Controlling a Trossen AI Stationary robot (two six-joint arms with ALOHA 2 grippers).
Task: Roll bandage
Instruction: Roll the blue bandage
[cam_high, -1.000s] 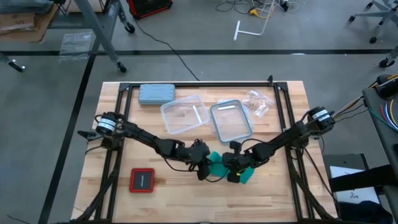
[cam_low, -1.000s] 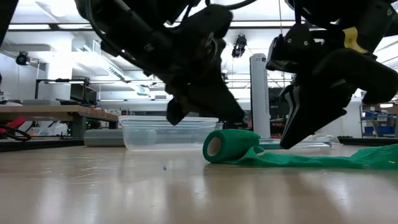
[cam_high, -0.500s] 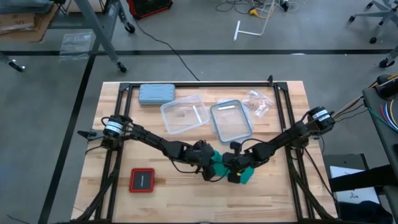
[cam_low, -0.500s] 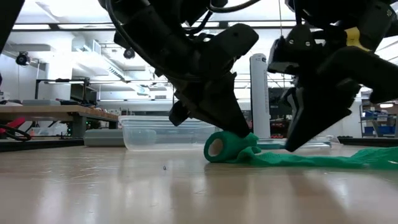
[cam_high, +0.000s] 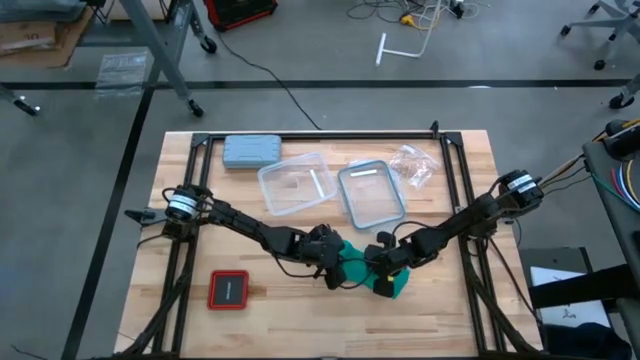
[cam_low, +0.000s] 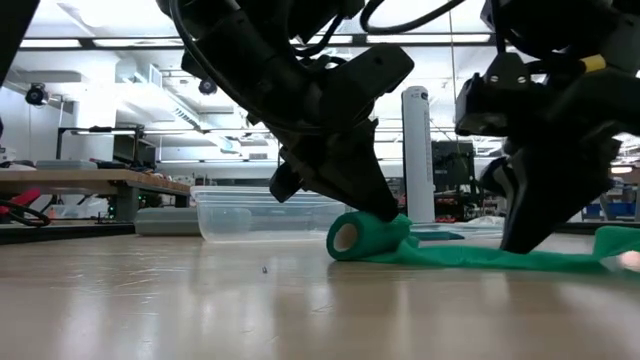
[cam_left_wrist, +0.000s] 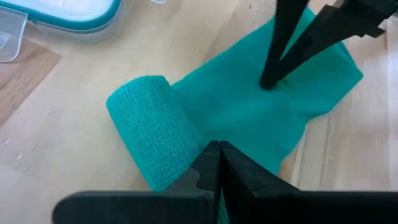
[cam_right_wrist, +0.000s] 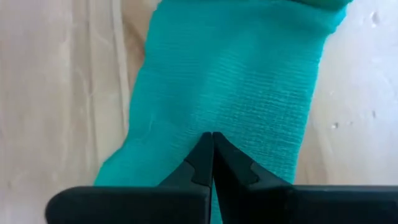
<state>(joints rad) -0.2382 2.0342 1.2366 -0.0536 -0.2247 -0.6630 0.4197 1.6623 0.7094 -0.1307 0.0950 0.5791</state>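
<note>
The teal bandage lies on the table near its front middle. One end is wound into a small roll (cam_low: 350, 237) (cam_left_wrist: 152, 124) that lies on its side. A flat band (cam_low: 480, 256) (cam_right_wrist: 236, 81) runs from it toward the table's right. My left gripper (cam_high: 337, 270) (cam_left_wrist: 219, 149) is shut, with its tips down on the roll. My right gripper (cam_high: 383, 280) (cam_right_wrist: 211, 138) is shut, with its tips down on the flat band, a short way right of the roll. My left gripper presses its shut fingertips (cam_low: 385, 210) onto the roll's upper side where the band leaves it (cam_left_wrist: 186, 152). It comes slanting down from the table's left. The roll stays on the table. My right gripper presses its shut fingertips (cam_low: 522, 238) down on the flat band, near the middle of its width (cam_right_wrist: 208, 121). It comes steeply from above. The band lies on the wood beneath it.
Two clear containers (cam_high: 292, 185) (cam_high: 372, 192), a grey-blue case (cam_high: 250, 150) and a clear plastic bag (cam_high: 412, 165) sit toward the far edge. A red and black square item (cam_high: 228, 290) lies near the front left.
My left gripper has come down and toward the table's right onto the roll and has stayed there. My right gripper has shifted along the band toward the table's right, away from the roll. The roll has kept its place.
</note>
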